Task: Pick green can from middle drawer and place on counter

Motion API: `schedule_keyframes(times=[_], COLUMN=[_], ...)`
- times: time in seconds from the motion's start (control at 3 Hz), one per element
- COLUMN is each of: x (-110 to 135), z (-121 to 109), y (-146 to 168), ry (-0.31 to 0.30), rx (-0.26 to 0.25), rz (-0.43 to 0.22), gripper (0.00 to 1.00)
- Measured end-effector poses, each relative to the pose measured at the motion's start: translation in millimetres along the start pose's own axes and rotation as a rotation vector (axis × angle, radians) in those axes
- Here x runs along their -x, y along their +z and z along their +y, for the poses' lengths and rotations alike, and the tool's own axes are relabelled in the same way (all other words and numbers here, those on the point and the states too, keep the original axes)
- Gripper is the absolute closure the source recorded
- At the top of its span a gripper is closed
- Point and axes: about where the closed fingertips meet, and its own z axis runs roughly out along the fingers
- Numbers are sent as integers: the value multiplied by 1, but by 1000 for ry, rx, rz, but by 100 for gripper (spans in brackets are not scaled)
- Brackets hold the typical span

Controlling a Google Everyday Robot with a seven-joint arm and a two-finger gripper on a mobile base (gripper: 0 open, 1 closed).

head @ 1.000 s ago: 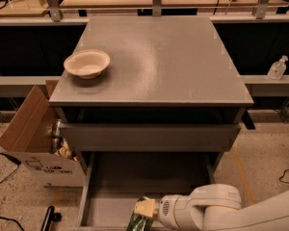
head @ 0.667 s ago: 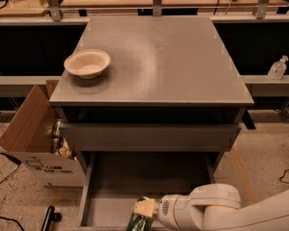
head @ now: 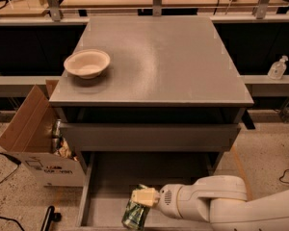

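The green can [head: 134, 215] lies in the open middle drawer [head: 111, 177], near its front, left of centre. It shows a mottled green and dark pattern. My gripper [head: 143, 197] reaches in from the right on a white arm and sits right over the can's upper end, touching or nearly touching it. The counter [head: 168, 61] is the grey cabinet top above the drawers.
A cream bowl [head: 87, 63] stands on the counter's left side. A closed drawer front [head: 149, 136] sits just above the open drawer. An open cardboard box [head: 33, 138] stands on the floor at the left. A clear pump bottle [head: 278, 68] stands on a ledge at the right.
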Motion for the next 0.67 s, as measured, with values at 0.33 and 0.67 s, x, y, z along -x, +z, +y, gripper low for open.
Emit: schedule_keyframes(times=[0.33, 0.67], x=[-24, -48], z=[-28, -46], y=[-24, -51], ry=[-60, -83], rx=[-57, -100], rz=[39, 70], gripper=[100, 100])
